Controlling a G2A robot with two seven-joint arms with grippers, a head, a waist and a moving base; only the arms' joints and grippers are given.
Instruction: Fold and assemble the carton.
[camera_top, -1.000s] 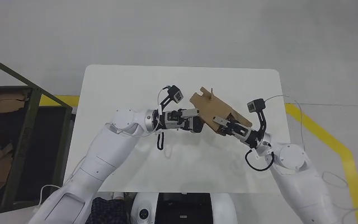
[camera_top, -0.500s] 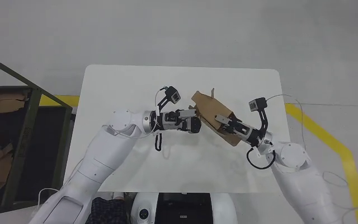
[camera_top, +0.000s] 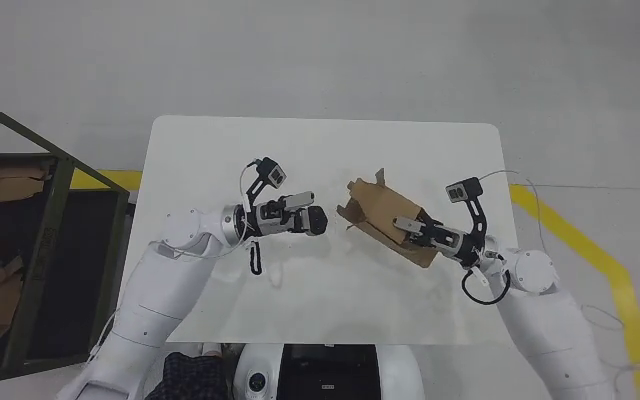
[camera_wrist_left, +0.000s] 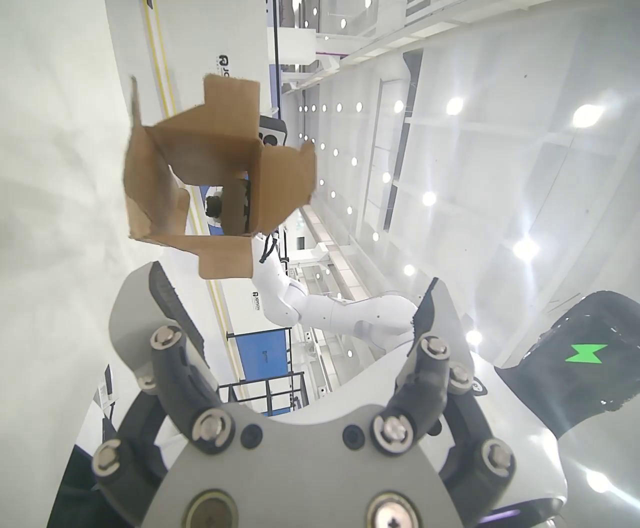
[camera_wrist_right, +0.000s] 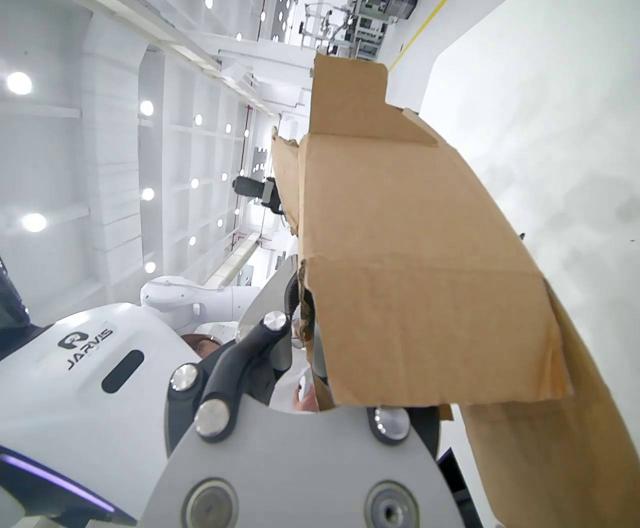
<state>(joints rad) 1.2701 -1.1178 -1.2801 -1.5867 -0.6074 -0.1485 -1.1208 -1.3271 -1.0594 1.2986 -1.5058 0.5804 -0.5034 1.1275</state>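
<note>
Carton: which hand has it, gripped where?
The right hand grips the carton by a side panel at the end nearest that arm. The left hand is open, empty, clear of it.

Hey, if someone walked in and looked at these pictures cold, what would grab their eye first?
The brown carton stands out against the white table. It is a half-opened tube with its end flaps sticking out, gripped by the right gripper over the table's right half. Facing its open end, the left gripper hovers wide open, apart from the carton.
</note>
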